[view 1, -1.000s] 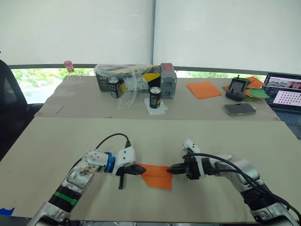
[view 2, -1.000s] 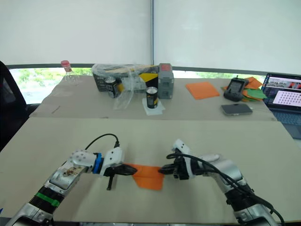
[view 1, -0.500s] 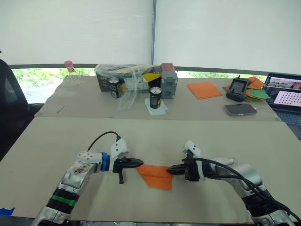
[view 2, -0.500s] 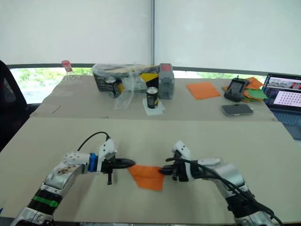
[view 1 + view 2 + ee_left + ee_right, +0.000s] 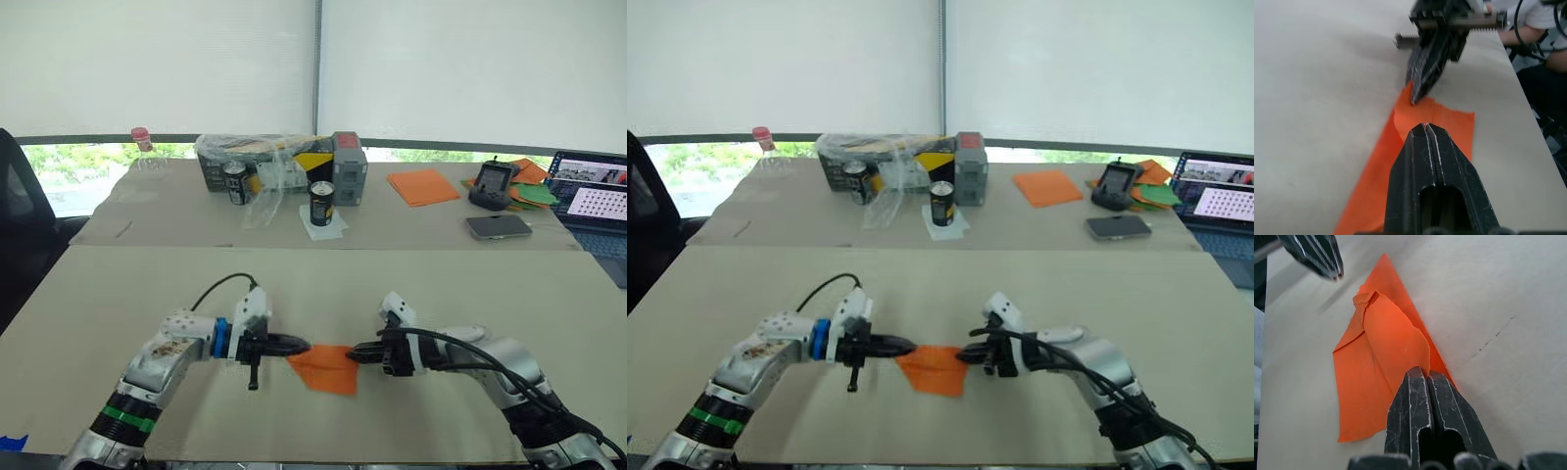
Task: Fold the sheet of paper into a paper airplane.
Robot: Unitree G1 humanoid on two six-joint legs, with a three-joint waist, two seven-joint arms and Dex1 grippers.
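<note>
**Operator:** While the right gripper (image 5: 355, 352) stayed where it was, what changed at the left side?

**Technician:** The left gripper (image 5: 299, 345) had backed off to the left point of the sheet of paper (image 5: 326, 365) half a second earlier. It then advanced again until its tip hovered above the left part of the orange sheet. Both of its fingers were pressed together, with no paper between them.

**Operator:** And the right tool?

**Technician:** Its fingers were closed at the opposite corner; a lifted flap curled against the tips, so a pinch on that edge appeared likely but could not be confirmed.

**Operator:** Where did the sheet lie?

**Technician:** On the near table (image 5: 118, 294), between the two grippers, partly folded and pointed at the left. The folding appeared unfinished; the return suggested a crease was to be pressed.
</note>
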